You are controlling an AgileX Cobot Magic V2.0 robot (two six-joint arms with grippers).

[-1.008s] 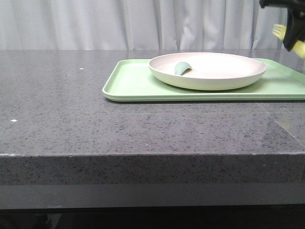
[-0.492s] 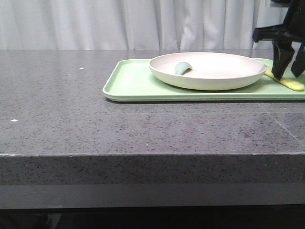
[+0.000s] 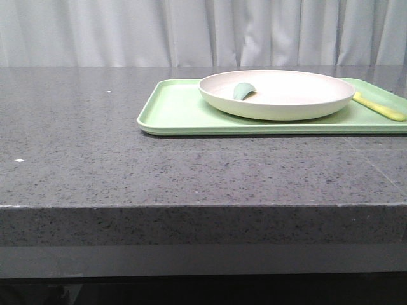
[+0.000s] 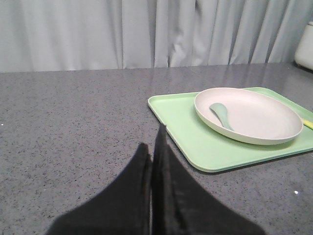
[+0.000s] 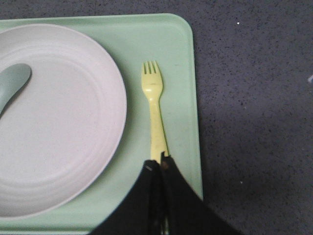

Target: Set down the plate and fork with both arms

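The cream-white plate stands on the light-green tray on the table's right half. The pale-yellow fork lies flat on the tray just right of the plate, free of any gripper. In the right wrist view the fork lies beside the plate, and my right gripper is shut and empty, its tips over the handle end in the picture. My left gripper is shut and empty over bare table, left of the tray. Neither gripper shows in the front view.
A small teal-green utensil lies inside the plate at its left side. The grey speckled table stretches to the left of the tray. A white curtain hangs behind the table. A pale object stands at the far right.
My right gripper came down with the fork, laid it on the tray right of the plate, then left the front view. The plate has not moved.
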